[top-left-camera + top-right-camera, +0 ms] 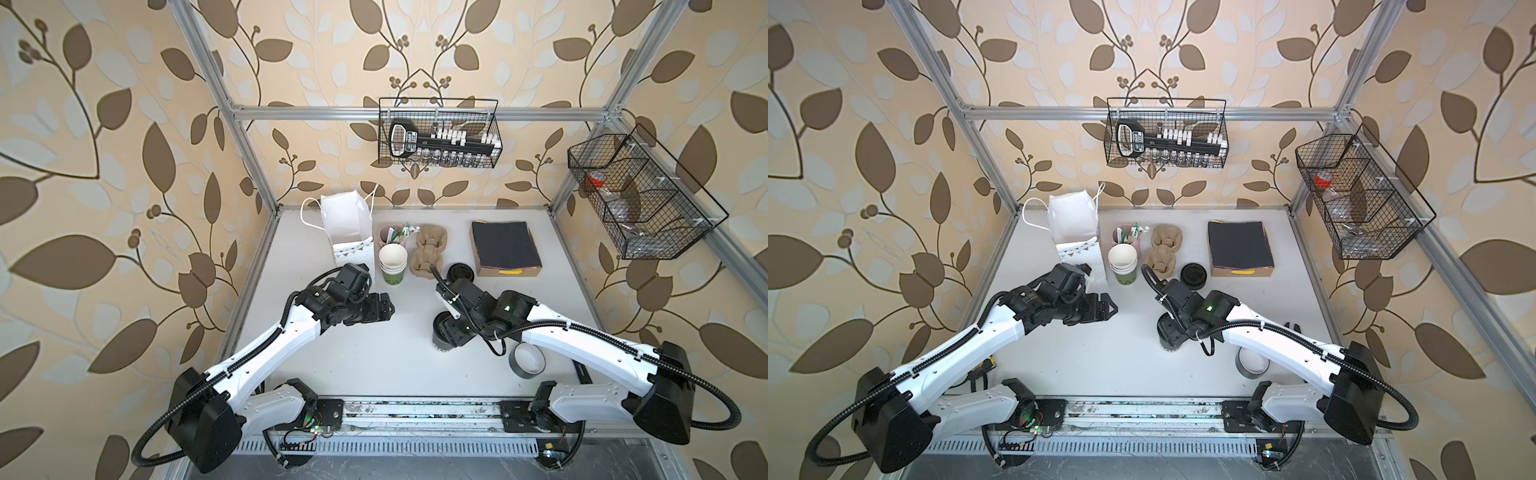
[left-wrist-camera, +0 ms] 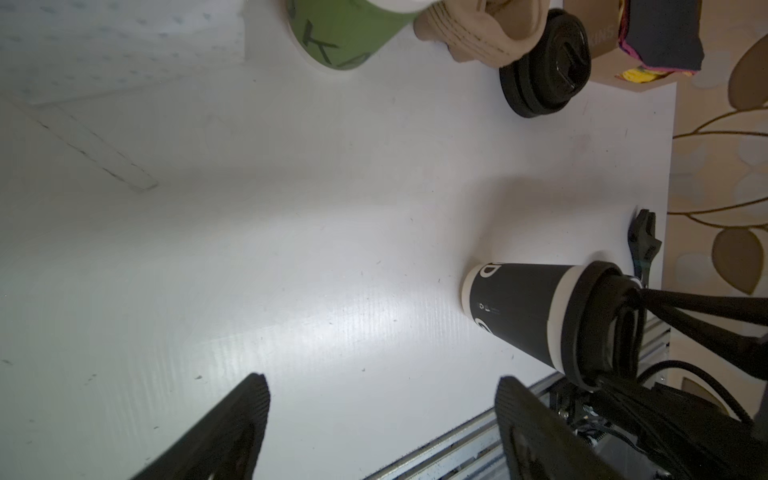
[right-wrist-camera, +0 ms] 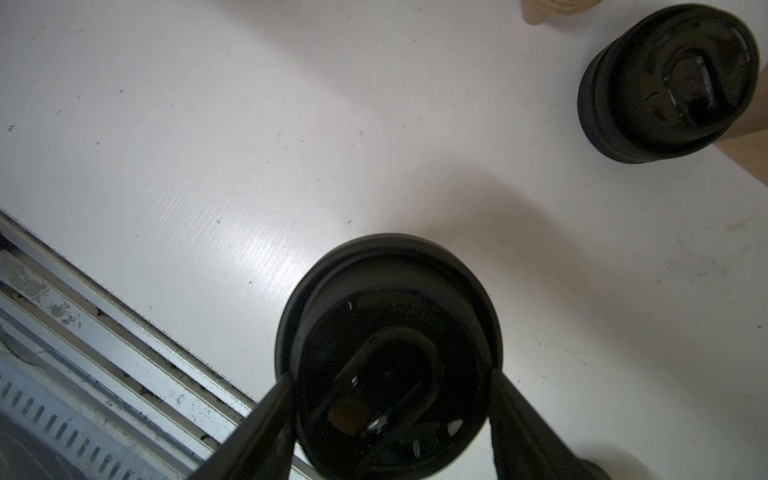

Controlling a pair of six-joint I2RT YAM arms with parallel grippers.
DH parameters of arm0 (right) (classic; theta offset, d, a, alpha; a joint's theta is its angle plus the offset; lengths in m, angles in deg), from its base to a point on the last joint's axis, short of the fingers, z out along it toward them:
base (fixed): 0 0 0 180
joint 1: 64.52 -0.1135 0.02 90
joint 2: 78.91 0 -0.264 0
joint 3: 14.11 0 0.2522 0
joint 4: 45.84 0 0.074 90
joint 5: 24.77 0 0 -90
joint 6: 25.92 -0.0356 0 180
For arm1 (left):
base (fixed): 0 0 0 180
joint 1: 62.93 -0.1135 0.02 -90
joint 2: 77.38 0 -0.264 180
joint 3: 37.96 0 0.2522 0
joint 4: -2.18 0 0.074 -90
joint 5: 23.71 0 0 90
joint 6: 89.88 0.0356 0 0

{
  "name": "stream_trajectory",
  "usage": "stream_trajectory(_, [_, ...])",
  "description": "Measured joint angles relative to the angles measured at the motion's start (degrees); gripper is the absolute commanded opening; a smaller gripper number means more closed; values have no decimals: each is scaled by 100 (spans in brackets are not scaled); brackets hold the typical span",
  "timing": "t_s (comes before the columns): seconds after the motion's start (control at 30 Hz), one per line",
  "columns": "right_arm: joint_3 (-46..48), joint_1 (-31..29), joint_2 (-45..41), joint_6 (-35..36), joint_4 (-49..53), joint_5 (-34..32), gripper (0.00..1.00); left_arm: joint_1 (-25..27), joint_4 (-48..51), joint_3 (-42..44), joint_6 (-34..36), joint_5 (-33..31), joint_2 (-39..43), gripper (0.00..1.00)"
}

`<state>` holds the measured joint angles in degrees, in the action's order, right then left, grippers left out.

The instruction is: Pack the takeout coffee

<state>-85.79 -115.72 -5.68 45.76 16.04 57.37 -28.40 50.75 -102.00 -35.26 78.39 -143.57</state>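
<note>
Black lid (image 3: pixel 390 324) right under the lens, and the right pincer (image 3: pixel 390 380) has a finger laid against each side of it (a grip, by the look of it, and on the lid alone). That's the worry. The takeout coffee (image 2: pixel 519 309) stands upright near the front edge of the counter (image 1: pixel 374 353), and a lift by the lid could pop it off, leaving the cup behind or spilling it.

Next danger is the route. The white paper bag (image 1: pixel 347 224) waits at the far left with the stack of cups (image 1: pixel 392 262) just beside it. The left pincer (image 1: pixel 384 309) hovers wide and empty in between, so a careless swing clips something. The bag's soft mouth may fold, too.

The counter is white, glossy and flecked with dirt. Round it stand an aluminium frame (image 1: pixel 311 111), leaf wallpaper and wire baskets (image 1: pixel 384 124) hung up high.
</note>
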Motion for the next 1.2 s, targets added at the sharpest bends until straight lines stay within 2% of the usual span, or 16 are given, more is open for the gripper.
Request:
stream_trajectory(0.27, [76, -68, 2, 70, -170, -55, 68, 752, -713, -4, -494, 13, -476, 86])
stream_trajectory(0.43, [120, -164, 2, 153, -295, -164, 68, 1132, -979, -13, -715, 37, -920, 81])
stream_trajectory(0.87, [201, -365, 44, 236, -544, -354, 68, 1204, -1438, -116, -1047, 149, -1290, 79])
stream_trajectory(1.2, [289, -389, 4, 236, -708, -398, 68, 1207, -1624, -151, -1174, 240, -1521, 68])
